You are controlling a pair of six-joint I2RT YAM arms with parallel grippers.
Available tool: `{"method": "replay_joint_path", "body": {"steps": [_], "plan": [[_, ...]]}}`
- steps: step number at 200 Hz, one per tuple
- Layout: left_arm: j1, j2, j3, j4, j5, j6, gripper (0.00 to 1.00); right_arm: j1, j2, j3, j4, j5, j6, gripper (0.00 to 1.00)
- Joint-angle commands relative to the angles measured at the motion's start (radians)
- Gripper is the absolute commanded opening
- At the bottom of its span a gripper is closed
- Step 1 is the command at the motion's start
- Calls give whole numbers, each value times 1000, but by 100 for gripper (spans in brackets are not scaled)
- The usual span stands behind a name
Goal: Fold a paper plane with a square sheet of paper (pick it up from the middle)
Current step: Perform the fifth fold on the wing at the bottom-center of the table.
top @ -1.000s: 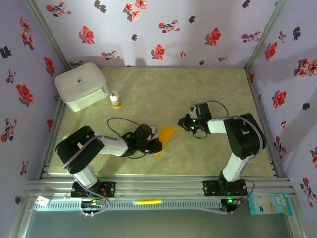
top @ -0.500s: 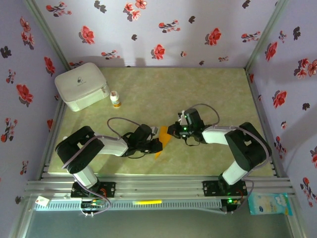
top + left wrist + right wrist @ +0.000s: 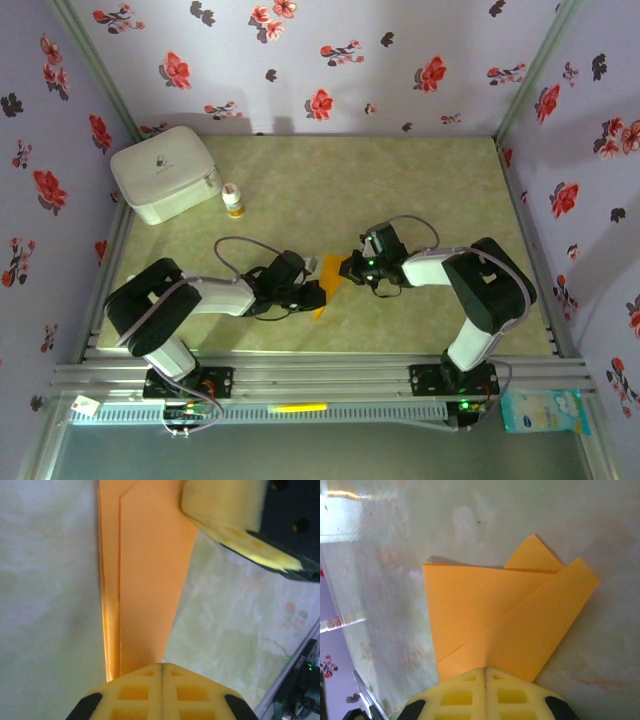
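Jaws closed on both sides, tips pressing the folded paper (image 3: 490,615) onto the worktop (image 3: 400,180) on its opposite sides: left jaws pin, right jaws probably sharpen the crease.

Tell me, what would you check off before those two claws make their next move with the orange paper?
1. Left claw shut on the folded orange paper: ok.
2. Right claw shut on its opposite edge: ok.
3. Claws apart, not touching each other: ok.
4. Paper shaped as a finished narrow dart: not ok, it is a wide layered wedge.
5. Creases pressed flat: cannot tell.
6. White bottle and white box away from the paper: ok.
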Motion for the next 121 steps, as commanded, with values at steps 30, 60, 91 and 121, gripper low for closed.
{"method": "replay_joint_path", "body": {"steps": [30,60,91,121], "plan": [[-29,-97,-86,-176,57,57,2,-8,23,2,-110,95,-19,0],[-31,-245,-96,-235,-18,56,2,-8,22,4,-107,90,-18,0],[-22,-300,-29,-263,-61,77,3,-8,24,5,-103,89,-15,0],[-16,-211,43,-205,-18,89,4,-8,31,10,-108,86,-17,0]]}}
